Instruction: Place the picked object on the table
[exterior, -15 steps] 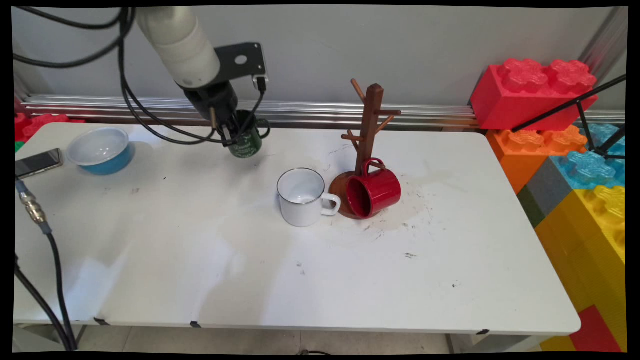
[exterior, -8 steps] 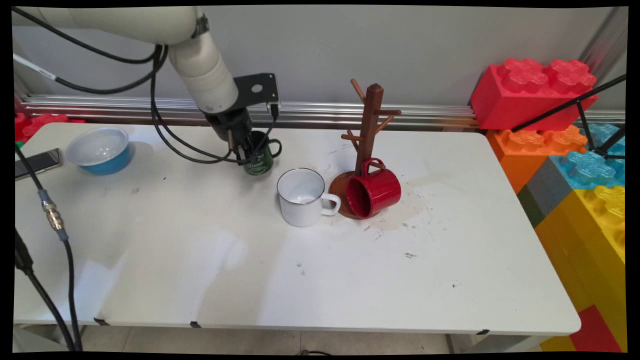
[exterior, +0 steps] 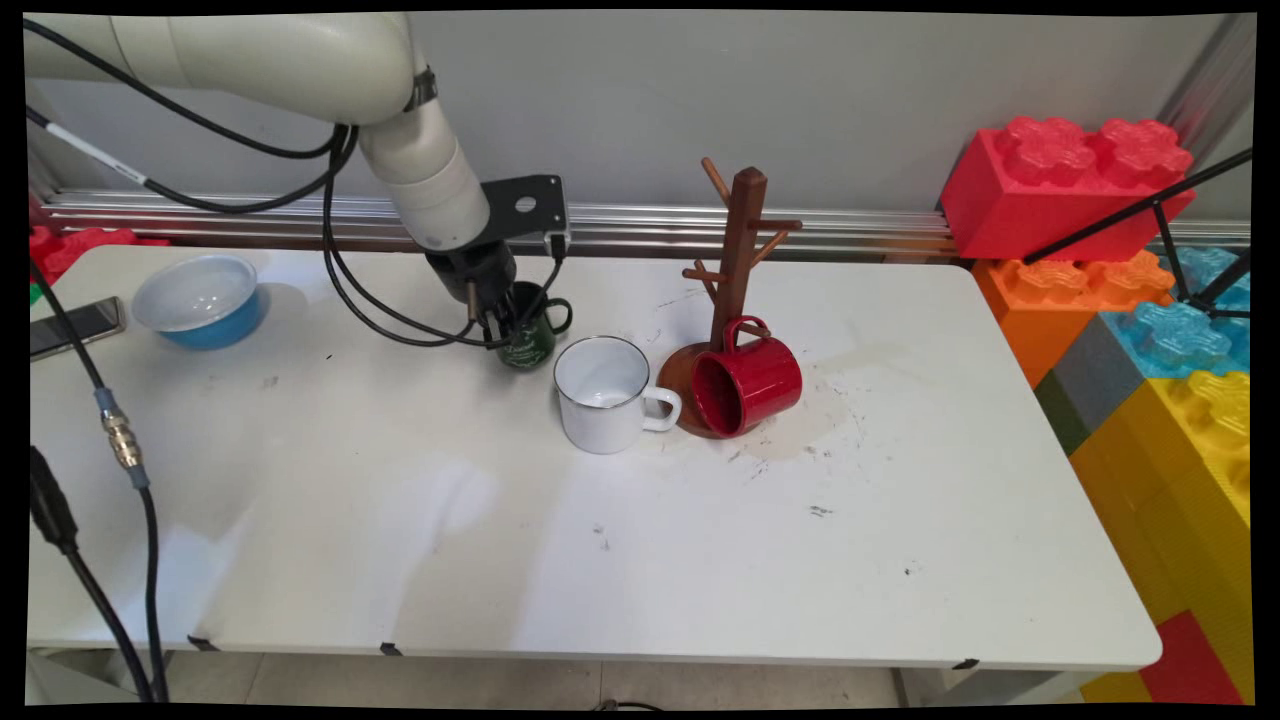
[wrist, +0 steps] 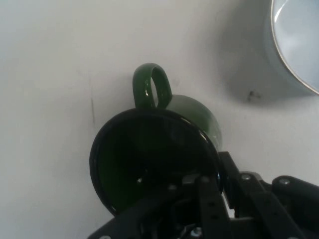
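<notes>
Three mugs in view: green mug [exterior: 528, 335] clamped by its rim in the claw [exterior: 497, 322], low over the counter [exterior: 700, 540], just beside white mug [exterior: 605, 393]. Red mug [exterior: 748, 387] hanging by its handle on a low peg of wooden mug tree [exterior: 737, 262]; other pegs bare.

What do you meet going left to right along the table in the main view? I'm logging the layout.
Phone → blue bowl → green mug clamped by the gripper → white mug → red mug hanging on the wooden mug tree → big toy bricks past the table's right edge.
</notes>
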Robot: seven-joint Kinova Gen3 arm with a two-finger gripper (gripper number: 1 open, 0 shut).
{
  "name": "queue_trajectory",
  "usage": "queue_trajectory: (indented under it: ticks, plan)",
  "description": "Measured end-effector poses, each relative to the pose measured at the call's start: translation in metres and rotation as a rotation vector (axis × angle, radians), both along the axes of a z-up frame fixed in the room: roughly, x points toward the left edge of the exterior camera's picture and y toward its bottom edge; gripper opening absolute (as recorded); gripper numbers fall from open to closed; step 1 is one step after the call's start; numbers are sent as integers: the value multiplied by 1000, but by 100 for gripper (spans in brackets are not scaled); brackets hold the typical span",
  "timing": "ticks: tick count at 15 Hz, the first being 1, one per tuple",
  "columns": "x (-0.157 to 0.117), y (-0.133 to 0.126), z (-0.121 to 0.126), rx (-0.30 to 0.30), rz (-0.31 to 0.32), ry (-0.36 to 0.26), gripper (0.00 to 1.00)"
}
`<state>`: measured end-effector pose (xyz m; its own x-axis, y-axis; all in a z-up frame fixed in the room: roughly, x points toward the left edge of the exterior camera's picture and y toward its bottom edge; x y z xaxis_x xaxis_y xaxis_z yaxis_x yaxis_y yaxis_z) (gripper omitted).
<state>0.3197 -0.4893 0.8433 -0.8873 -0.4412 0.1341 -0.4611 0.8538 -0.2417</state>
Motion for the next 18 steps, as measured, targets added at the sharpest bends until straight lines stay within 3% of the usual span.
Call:
queue_trajectory:
  ticks: [8, 9, 18]
  plan:
    - [-2, 1, -16, 13, -26, 3, 0]
    - [-2, 1, -18, 14, -29, 4, 100]
    - [-6, 5, -11, 14, -40, 24, 100]
